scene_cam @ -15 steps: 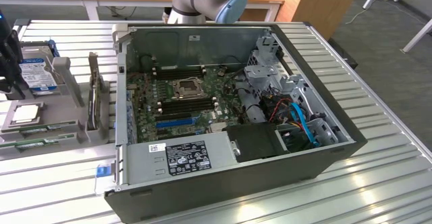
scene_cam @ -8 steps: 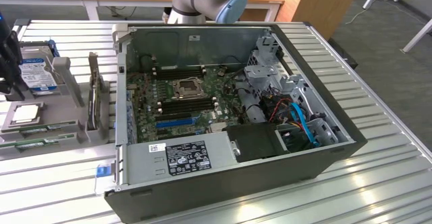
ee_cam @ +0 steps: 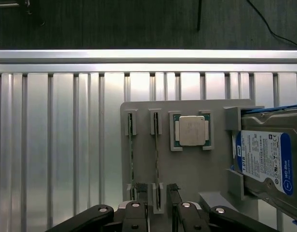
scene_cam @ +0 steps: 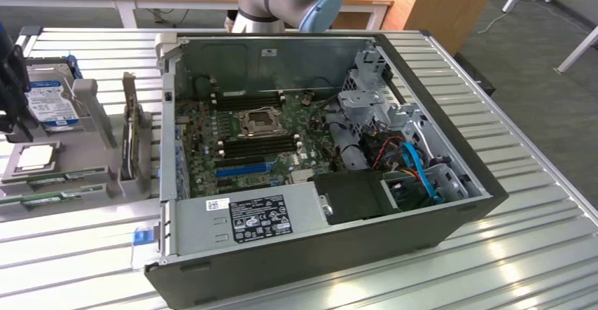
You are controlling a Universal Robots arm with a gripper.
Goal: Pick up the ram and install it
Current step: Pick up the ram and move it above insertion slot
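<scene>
Two ram sticks stand on edge in a grey holder [ee_cam: 187,174]: one ram stick [ee_cam: 156,154] and a second ram stick [ee_cam: 131,154] beside it. In the exterior view both ram sticks [scene_cam: 56,178] lie at the holder's front, left of the open computer case [scene_cam: 411,205]. My gripper [ee_cam: 158,192] hangs open over the end of the first stick, with one finger [ee_cam: 141,203] on either side and nothing held. Its black body [scene_cam: 8,79] shows at the exterior view's left edge. Black memory slots [scene_cam: 257,144] sit on the motherboard by the CPU socket [scene_cam: 258,121].
The holder also carries a loose CPU [ee_cam: 191,130], a blue-labelled hard drive [ee_cam: 269,159] and an upright expansion card [scene_cam: 131,131]. The case's wall [scene_cam: 168,114] rises right of the holder. Everything rests on a slatted aluminium table [ee_cam: 56,145]. The arm's base [scene_cam: 280,2] stands behind the case.
</scene>
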